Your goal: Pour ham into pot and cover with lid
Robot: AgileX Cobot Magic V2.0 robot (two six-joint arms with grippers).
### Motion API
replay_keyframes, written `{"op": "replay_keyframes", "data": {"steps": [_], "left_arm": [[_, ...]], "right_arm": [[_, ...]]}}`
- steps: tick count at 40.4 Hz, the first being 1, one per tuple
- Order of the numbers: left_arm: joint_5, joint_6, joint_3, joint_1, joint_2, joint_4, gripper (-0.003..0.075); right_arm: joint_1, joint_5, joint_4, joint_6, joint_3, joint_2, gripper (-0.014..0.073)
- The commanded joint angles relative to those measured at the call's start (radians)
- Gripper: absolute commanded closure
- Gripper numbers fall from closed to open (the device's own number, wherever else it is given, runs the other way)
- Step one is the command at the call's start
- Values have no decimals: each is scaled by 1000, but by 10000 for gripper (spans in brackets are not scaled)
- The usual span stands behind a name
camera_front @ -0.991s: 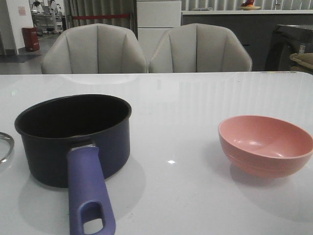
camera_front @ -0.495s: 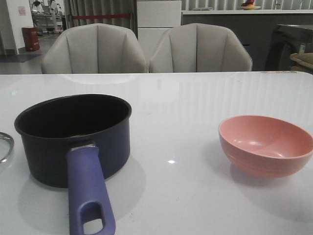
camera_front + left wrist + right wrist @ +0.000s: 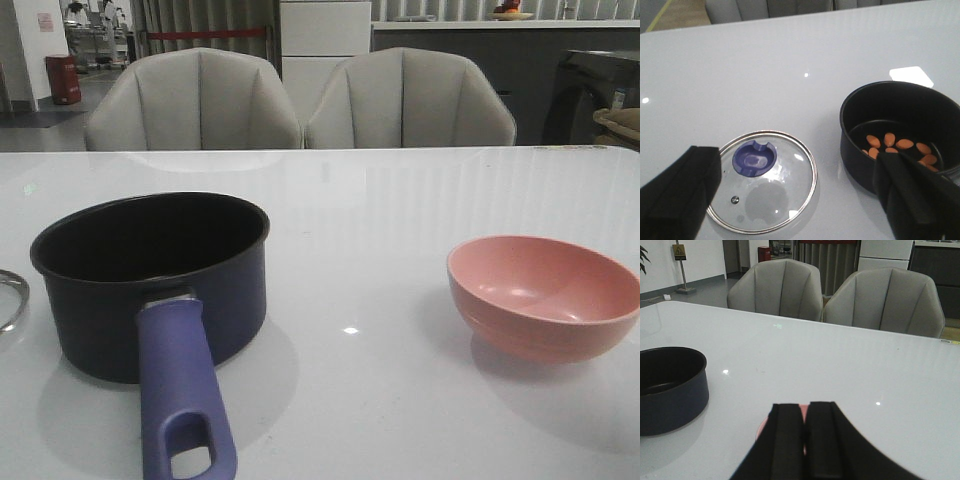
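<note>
A glossy white table (image 3: 400, 220) is reflecting lights, a clear glass lid (image 3: 762, 181) with a shiny metal rim is lying on it, and the pot (image 3: 150, 285) is showing a matt black interior beside a smooth pink bowl (image 3: 543, 296).

Showroom-like dining area, white table (image 3: 400, 200), 2 grey chairs (image 3: 192, 100), fridge (image 3: 325, 40)

Only the fingers of each arm show, and only from the wrist cameras. The left gripper (image 3: 800, 192) has two broad fingers (image 3: 677, 192) wrapped in matte black, cloth-like covering, with soft folds and rounded, blunt tips. The right gripper (image 3: 805, 437) has two flat black pads (image 3: 787, 440), rectangular and smooth, with squared tips and a thin seam between them, widening toward the base into dark sloping shoulders.
</note>
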Motion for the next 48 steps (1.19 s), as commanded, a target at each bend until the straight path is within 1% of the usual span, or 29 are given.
{"op": "replay_keyframes", "data": {"steps": [1, 8, 13, 18, 24, 29, 33, 40, 44, 48], "left_arm": [[14, -18, -114, 17, 97, -2, 52], [178, -80, -276, 51, 269, -2, 53], [268, -80, -371, 54, 383, 2, 53], [346, -80, -435, 54, 493, 6, 64], [357, -80, -487, 54, 631, 6, 64], [412, -79, -538, 65, 756, -5, 64], [454, -43, -581, 68, 841, -5, 64], [459, -28, -647, 68, 950, -5, 64], [508, -25, -704, 93, 1011, -6, 64], [571, 22, -771, 143, 1083, -41, 64]], "right_arm": [[0, -76, 5, -9, -25, 8, 444], [0, -76, 5, -9, -25, 8, 444], [0, -76, 5, -9, -25, 8, 444], [0, -76, 5, -9, -25, 8, 444], [0, -76, 5, -9, -25, 9, 444], [0, -76, 5, -9, -25, 9, 444], [0, -76, 5, -9, -25, 9, 444], [0, -76, 5, -9, -25, 9, 444], [0, -76, 5, -9, -25, 9, 444], [0, -76, 5, -9, -25, 9, 444]]}}
